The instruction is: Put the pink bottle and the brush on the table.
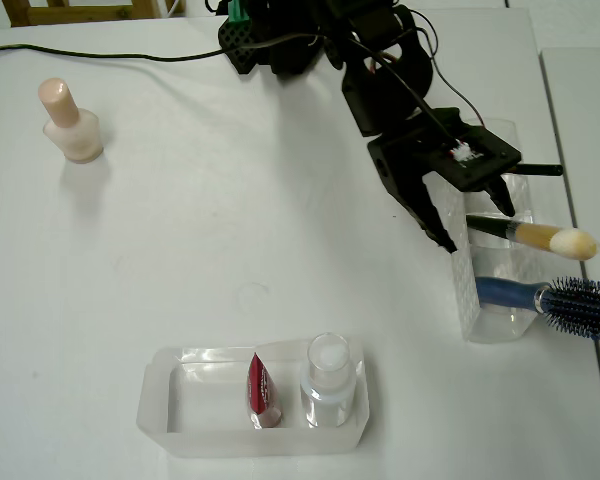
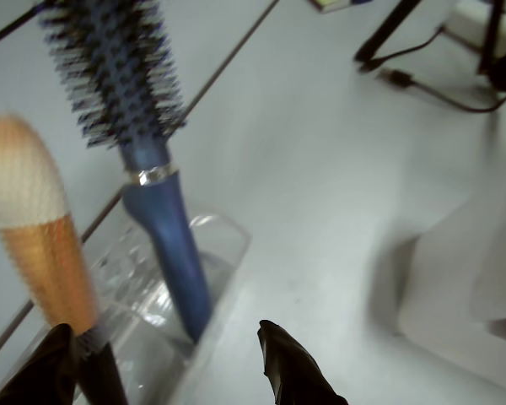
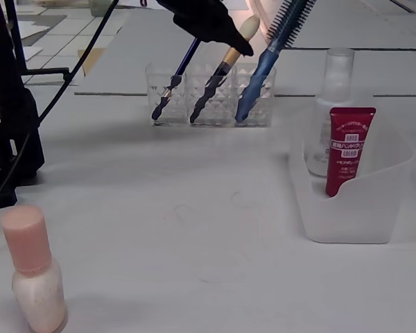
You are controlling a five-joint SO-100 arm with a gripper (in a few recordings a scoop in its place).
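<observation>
I see my gripper (image 1: 475,225) spread open around the brush (image 1: 540,237) in its clear holder (image 1: 490,300); the pink bottle (image 1: 68,122) stands on the table (image 1: 230,250), well apart.

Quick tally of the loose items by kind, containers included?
Bottles: 2, pink bottle and clear bottle
Brushes: 2, brush and blue hairbrush
Pencils: 1
Tubes: 1, red
Clear containers: 2, organizer and tray
Total: 8

Black arm reaching fwd, pincer (image 1: 475,222) angled down, jaws apart
</observation>
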